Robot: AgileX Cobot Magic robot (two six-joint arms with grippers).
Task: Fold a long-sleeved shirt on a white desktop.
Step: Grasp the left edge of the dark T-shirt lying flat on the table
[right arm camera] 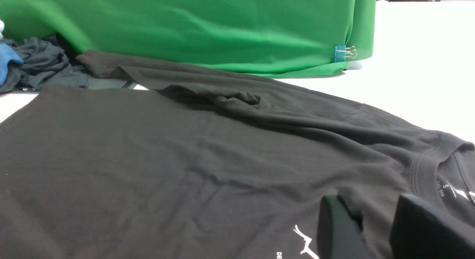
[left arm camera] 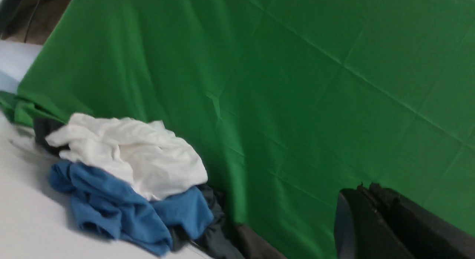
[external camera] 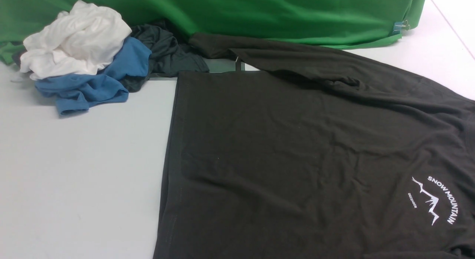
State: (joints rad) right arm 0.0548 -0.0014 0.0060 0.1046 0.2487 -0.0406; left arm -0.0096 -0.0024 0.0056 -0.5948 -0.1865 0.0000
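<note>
The long-sleeved shirt (external camera: pixel 297 151) lies spread out flat on the white desktop (external camera: pixel 81 170). In the front view it fills the middle and the whole right side. Its white logo (external camera: pixel 434 203) sits at the lower right. One sleeve (external camera: pixel 297 56) lies folded across the top of the shirt and reaches toward the upper middle. The straight bottom hem (external camera: pixel 170 158) runs down the middle left of the frame.

My left claw (left arm camera: pixel 367 187) is pressed together with nothing in it, and it points at the green cloth (external camera: pixel 259 14). My right claw (right arm camera: pixel 371 205) has its two fingers apart. It is held level, short of the chest of the shirt. I see no cloth pinched between the fingers.

I think this shirt is soft, light and floppy. It will droop and bunch up when I lift it. It will not break, but it can slide on the smooth table. Thin cloth is hard to pinch when it lies flat. So I would grab it at the thick parts: the collar rim, the shoulder seam or the hem. Two grips far apart should keep it from sagging.

A pile of other clothes sits at the upper left: a white one (external camera: pixel 74 40), a blue one (external camera: pixel 104 81) and a dark grey one (external camera: pixel 167 51). The sleeve end lies just beside the dark grey one, so I must not catch that by mistake.
</note>
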